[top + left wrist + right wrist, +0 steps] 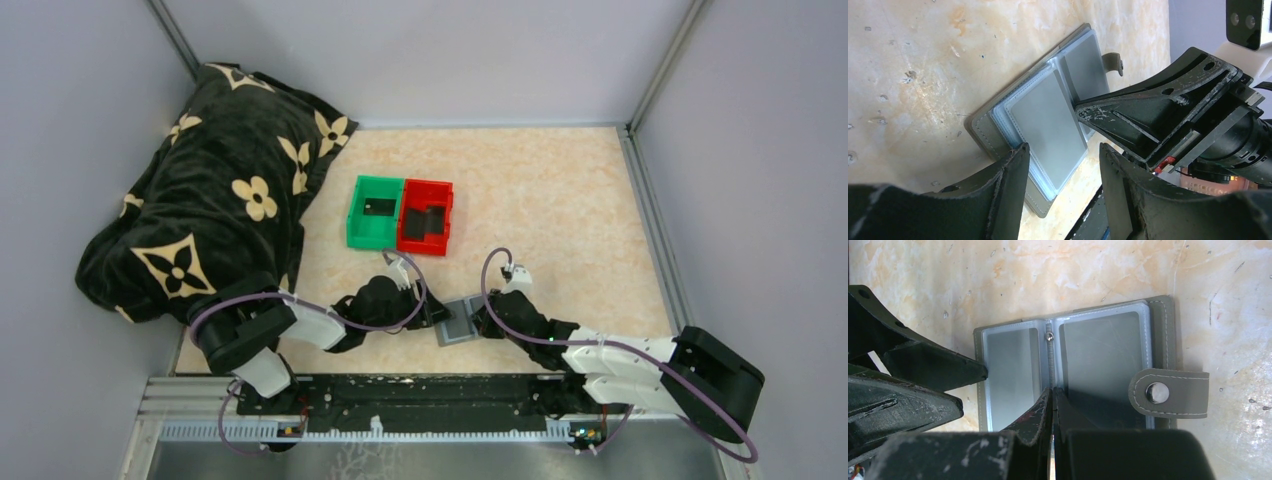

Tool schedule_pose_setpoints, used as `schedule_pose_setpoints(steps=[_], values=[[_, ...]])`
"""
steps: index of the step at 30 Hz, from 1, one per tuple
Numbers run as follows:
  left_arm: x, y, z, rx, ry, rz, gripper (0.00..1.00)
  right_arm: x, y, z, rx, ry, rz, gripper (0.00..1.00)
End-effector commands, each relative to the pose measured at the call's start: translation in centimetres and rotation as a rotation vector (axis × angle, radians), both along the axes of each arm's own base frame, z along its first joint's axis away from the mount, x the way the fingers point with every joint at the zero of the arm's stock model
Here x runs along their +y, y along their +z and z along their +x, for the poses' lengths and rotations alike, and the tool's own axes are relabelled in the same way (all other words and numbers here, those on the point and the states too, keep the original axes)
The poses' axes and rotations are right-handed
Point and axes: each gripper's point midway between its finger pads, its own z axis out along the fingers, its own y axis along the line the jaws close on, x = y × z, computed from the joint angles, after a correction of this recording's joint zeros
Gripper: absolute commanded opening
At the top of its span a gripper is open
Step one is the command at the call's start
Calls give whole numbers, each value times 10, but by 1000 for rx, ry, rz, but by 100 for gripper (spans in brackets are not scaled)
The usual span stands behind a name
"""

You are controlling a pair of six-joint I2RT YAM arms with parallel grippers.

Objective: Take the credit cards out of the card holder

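The card holder (458, 322), a grey bifold wallet, lies open on the table between both grippers. In the left wrist view its clear sleeves (1048, 115) show flat grey panels; I cannot tell whether these are cards. My left gripper (1063, 150) is open, its fingers straddling the wallet's near left corner. My right gripper (1053, 390) is shut, its tips resting on the wallet's (1098, 355) centre spine. Dark credit cards lie in the green bin (378, 207) and the red bin (425, 222).
The green bin (352, 215) and red bin (447, 215) stand side by side behind the wallet. A black flowered blanket (210, 200) is heaped at the back left. The wallet's snap strap (1168, 392) sticks out to the right. Walls close in the table.
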Motion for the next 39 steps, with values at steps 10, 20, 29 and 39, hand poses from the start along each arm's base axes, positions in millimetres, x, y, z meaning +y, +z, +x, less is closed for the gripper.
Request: schedule_pose_setpoints(steps=[10, 20, 29, 39], values=[[-23, 16, 1, 24, -34, -132, 60, 8, 12, 4, -31, 8, 21, 0], [-31, 23, 5, 23, -28, -171, 60, 7, 11, 3, -28, 10, 18, 0], [-41, 47, 4, 12, -62, -245, 60, 8, 9, 3, -25, 13, 21, 0], [-48, 57, 1, 11, -98, -274, 60, 7, 9, 3, -25, 7, 26, 0]])
